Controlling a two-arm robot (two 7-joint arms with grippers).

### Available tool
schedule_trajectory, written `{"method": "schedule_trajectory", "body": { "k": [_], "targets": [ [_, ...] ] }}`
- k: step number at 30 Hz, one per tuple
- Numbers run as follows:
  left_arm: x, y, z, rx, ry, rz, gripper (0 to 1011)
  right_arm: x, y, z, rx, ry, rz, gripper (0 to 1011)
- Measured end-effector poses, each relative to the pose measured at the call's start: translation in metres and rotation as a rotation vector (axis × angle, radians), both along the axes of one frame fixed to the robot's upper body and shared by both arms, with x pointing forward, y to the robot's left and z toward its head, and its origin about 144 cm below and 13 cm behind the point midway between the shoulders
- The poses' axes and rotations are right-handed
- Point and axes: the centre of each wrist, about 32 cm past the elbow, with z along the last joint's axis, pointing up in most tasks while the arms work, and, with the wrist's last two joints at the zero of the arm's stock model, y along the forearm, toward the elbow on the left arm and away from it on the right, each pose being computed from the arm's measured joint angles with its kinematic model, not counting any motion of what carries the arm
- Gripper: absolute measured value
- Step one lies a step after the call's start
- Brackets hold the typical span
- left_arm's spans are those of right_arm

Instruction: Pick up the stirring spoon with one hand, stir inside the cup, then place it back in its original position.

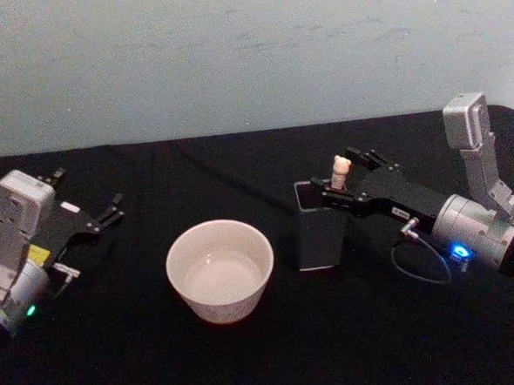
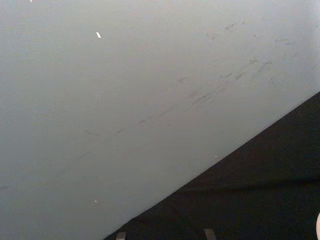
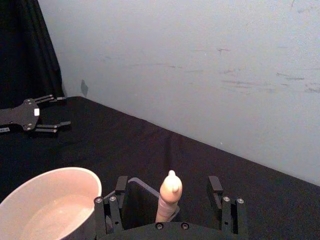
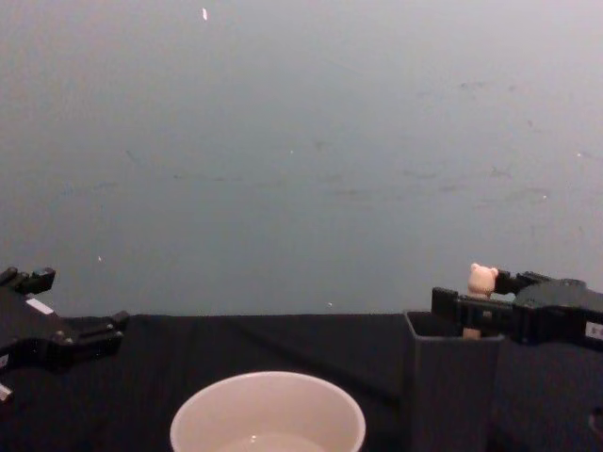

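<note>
The stirring spoon point(image 1: 341, 168) stands upright in the dark grey square holder point(image 1: 321, 234), its bear head poking above the rim. My right gripper point(image 1: 343, 177) is open with one finger on each side of the beige handle point(image 3: 170, 192), not touching it. The chest view shows the bear head point(image 4: 482, 278) between those fingers, above the holder point(image 4: 448, 377). The cream-white cup point(image 1: 220, 269) sits on the table left of the holder, a little liquid inside. My left gripper point(image 1: 87, 196) rests open at the far left, well away from the cup.
A black cloth point(image 1: 267, 358) covers the table, ending at a pale wall point(image 1: 248, 53) behind. A cable loop point(image 1: 419, 265) hangs by the right wrist. There is free cloth between the cup and the left gripper point(image 3: 40, 114).
</note>
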Motion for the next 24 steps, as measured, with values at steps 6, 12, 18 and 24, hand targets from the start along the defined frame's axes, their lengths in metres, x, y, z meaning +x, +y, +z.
{"method": "schedule_trajectory", "body": {
  "k": [6,12,18,24],
  "targets": [
    [0.0,0.0,0.0,0.0,0.0,0.0,1001,-0.0001,-0.0001,0.0003,0.001,-0.001,0.0,969],
    [0.0,0.0,0.0,0.0,0.0,0.0,1002,-0.0003,-0.0001,0.0003,0.001,-0.001,0.0,821],
    [0.0,0.0,0.0,0.0,0.0,0.0,1001,-0.0005,-0.0002,0.0002,0.001,-0.001,0.0,651],
    [0.0,0.0,0.0,0.0,0.0,0.0,1001,-0.0006,-0.0004,0.0004,0.002,-0.001,0.0,488]
  ]
}}
